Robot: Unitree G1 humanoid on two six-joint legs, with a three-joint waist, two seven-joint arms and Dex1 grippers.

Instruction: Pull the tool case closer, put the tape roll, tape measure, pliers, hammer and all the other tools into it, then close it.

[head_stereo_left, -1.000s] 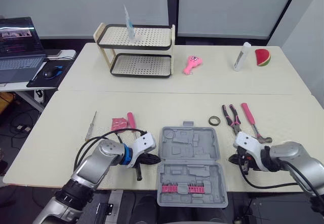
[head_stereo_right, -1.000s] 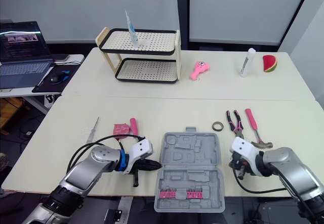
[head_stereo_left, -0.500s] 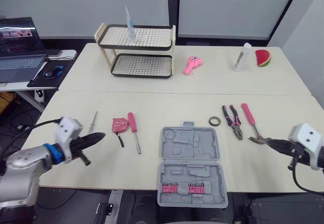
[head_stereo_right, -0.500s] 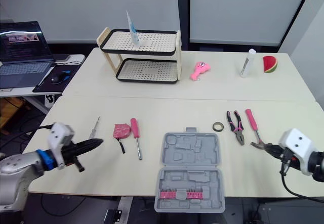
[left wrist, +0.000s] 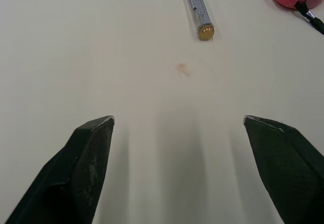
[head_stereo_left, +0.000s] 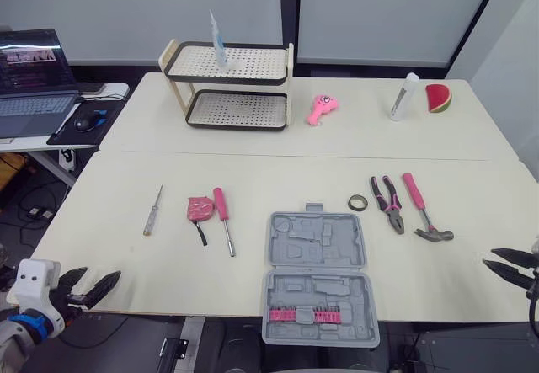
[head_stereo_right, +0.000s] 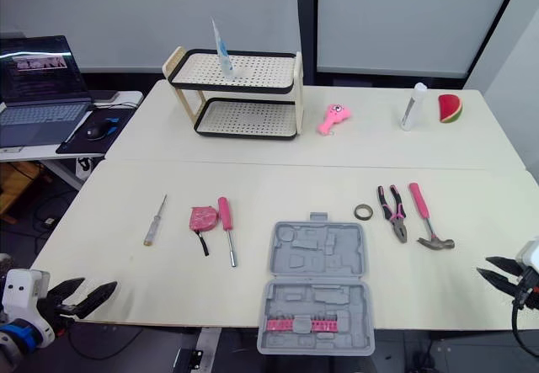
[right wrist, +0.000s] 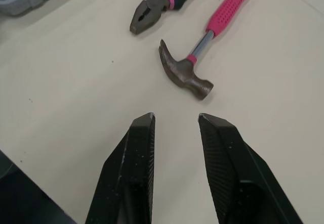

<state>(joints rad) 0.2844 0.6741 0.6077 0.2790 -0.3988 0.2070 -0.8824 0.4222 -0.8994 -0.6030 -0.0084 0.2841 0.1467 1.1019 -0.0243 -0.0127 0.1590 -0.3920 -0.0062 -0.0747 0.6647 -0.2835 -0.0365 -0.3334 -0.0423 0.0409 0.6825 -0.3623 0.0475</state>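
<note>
The grey tool case [head_stereo_left: 317,276] lies open at the table's front edge, with pink bits in its near half. To its right lie the tape roll [head_stereo_left: 357,202], the pink-handled pliers [head_stereo_left: 386,205] and the hammer [head_stereo_left: 418,207]. On its left are a pink screwdriver [head_stereo_left: 223,219], the pink tape measure [head_stereo_left: 199,209] and a thin tester screwdriver [head_stereo_left: 152,210]. My left gripper [head_stereo_left: 102,273] is open and empty at the table's front left corner. At the front right edge my right gripper [head_stereo_left: 489,258] stands open and empty, near the hammer [right wrist: 197,57].
On the far half of the table [head_stereo_left: 278,171] stand a two-shelf rack [head_stereo_left: 227,74] holding an upright tube, a pink toy [head_stereo_left: 318,108], a white bottle [head_stereo_left: 402,95] and a watermelon slice [head_stereo_left: 436,96]. A laptop [head_stereo_left: 29,78] sits on a side table at the left.
Both arms have drawn back from the sides of the case to the table's front corners. Both grippers, shut before, now stand open. The case has not moved.
</note>
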